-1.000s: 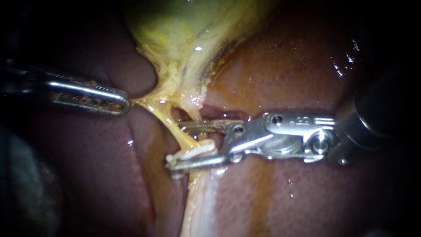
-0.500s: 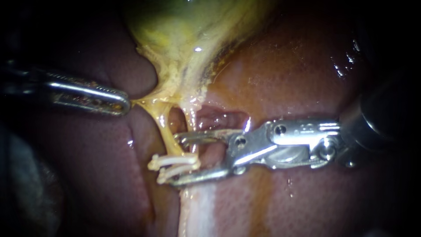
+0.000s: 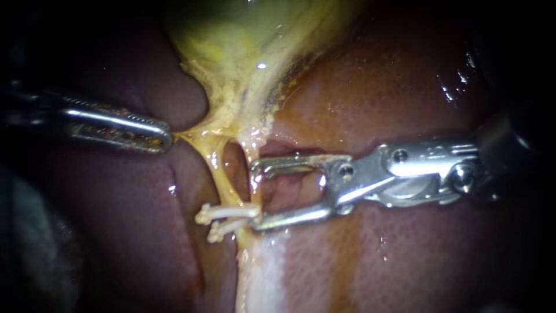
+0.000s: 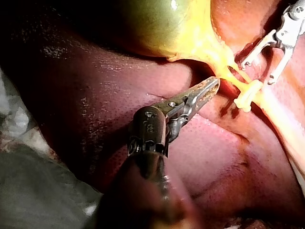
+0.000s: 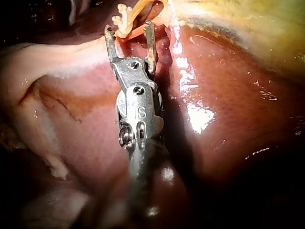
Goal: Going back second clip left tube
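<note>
- On the left tube point(image 3: 217, 174), two white clips point(image 3: 227, 213) are sitting side by side, crossing it low down, just above where it is meeting a pale band point(image 3: 260, 272) on the liver point(image 3: 405, 87).
- Clip free ends are sticking out toward the endoscope view's left.
- Right tube point(image 3: 253, 152) is running just beside the left one, with a small dark window showing between them.
- Right instrument point(image 3: 256, 197) is reaching in from the right, jaws standing wide open and gripping nothing.
- Its lower jaw tip is lying just beside the clips' right ends; cannot tell if it is touching. Its upper jaw tip is sitting by the right tube.
- Right wrist view is showing the clips just ahead of the open jaw tips.
- Left instrument point(image 3: 159, 138) is reaching in from the left, jaws closed on yellow tissue point(image 3: 194, 136) at the top of the tubes, and that strand is stretching taut toward it.
- Gallbladder point(image 3: 243, 35) is hanging above the tubes, green-yellow, with the yellow tissue fanning down from it.
- Liver is lying under and around everything, glistening wet.
</note>
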Available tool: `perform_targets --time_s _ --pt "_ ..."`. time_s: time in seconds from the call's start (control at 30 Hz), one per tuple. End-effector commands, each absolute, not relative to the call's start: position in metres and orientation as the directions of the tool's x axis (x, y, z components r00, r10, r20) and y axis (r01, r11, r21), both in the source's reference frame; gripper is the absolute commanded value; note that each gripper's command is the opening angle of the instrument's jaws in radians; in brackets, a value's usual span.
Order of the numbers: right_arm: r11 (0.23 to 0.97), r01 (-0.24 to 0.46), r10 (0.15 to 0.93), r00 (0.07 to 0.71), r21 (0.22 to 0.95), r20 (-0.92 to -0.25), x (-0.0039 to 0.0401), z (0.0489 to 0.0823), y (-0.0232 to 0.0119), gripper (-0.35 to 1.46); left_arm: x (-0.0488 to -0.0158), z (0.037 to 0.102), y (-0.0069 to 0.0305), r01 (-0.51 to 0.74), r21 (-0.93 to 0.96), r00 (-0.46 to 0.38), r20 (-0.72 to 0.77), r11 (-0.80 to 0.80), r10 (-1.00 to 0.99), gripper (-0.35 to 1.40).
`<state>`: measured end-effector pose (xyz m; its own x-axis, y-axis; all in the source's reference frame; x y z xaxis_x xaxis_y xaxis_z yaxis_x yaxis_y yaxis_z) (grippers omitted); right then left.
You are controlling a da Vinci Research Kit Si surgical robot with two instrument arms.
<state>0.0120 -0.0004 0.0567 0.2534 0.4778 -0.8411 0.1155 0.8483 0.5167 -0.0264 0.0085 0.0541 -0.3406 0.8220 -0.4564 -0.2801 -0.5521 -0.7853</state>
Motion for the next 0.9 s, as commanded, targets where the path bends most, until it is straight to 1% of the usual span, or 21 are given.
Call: perform_targets --time_s 0.03,0.23,0.37,0.47,0.57,0.67,0.9 --pt "0.853 0.12 0.468 0.252 0.508 -0.847 0.0115 0.0566 -0.0004 0.5 -0.0264 0.0541 0.0085 -0.281 -0.785 -0.341 -0.456 -0.552 0.822 -0.35" --pt "0.868 0.138 0.436 0.245 0.476 -0.866 0.0086 0.0559 0.0001 0.5 -0.0264 0.0541 0.0085 -0.281 -0.785 -0.341 -0.456 -0.552 0.822 -0.35" --pt "0.87 0.138 0.434 0.246 0.474 -0.867 0.007 0.0554 0.0007 0.5 -0.0265 0.0541 0.0085 -0.281 -0.785 -0.341 -0.456 -0.552 0.822 -0.35" --pt "0.87 0.139 0.43 0.259 0.474 -0.865 0.0061 0.0553 0.0008 0.5 -0.0265 0.0541 0.0085 -0.281 -0.785 -0.34 -0.456 -0.552 0.822 -0.35" --pt "0.872 0.143 0.414 0.291 0.467 -0.862 0.0054 0.0554 0.0009 0.5 -0.0266 0.0541 0.0085 -0.281 -0.785 -0.34 -0.456 -0.552 0.822 -0.35" --pt "0.874 0.14 0.407 0.311 0.465 -0.859 0.0049 0.0555 0.001 0.5 -0.0267 0.0541 0.0085 -0.282 -0.785 -0.34 -0.456 -0.552 0.822 -0.35" --pt "0.877 0.126 0.409 0.31 0.463 -0.858 0.0043 0.0554 0.0013 0.5 -0.0273 0.0543 0.0085 -0.28 -0.786 -0.34 -0.456 -0.551 0.823 -0.35"
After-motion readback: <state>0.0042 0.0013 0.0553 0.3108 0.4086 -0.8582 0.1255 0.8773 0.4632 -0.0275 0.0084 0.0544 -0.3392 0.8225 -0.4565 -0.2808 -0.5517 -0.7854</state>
